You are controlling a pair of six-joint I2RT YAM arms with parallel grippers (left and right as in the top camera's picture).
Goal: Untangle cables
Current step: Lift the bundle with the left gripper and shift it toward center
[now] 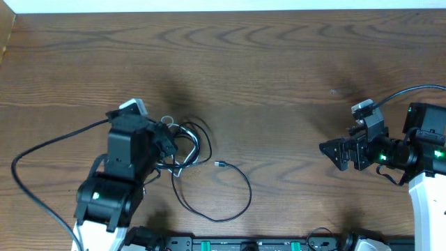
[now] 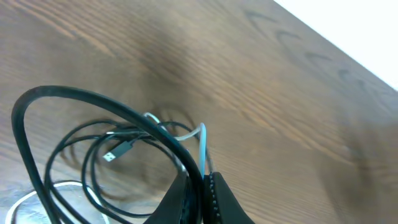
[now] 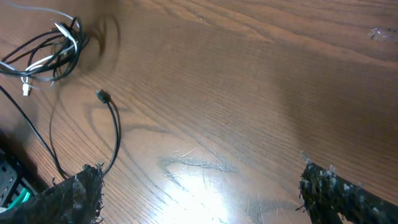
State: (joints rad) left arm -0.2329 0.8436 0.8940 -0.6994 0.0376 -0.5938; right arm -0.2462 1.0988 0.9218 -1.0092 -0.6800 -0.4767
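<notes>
A tangle of black cable [image 1: 188,150] and white cable [image 1: 182,164] lies left of the table's middle. One black strand loops out to the right and ends in a small plug [image 1: 219,164]. My left gripper [image 1: 171,144] is at the tangle, shut on the cables [image 2: 200,158]; black and white strands pass between its fingers [image 2: 202,190]. A black plug [image 2: 118,151] hangs in the loops. My right gripper [image 1: 333,151] is open and empty, far right of the tangle, fingers wide apart [image 3: 199,190]. The tangle [image 3: 53,46] and loose plug [image 3: 102,96] show far left in the right wrist view.
The wooden table [image 1: 279,84] stretches back to a pale far edge. A thick black arm cable [image 1: 42,150] curves at the left and another [image 1: 404,94] at the right. An equipment bar [image 1: 244,244] runs along the front edge.
</notes>
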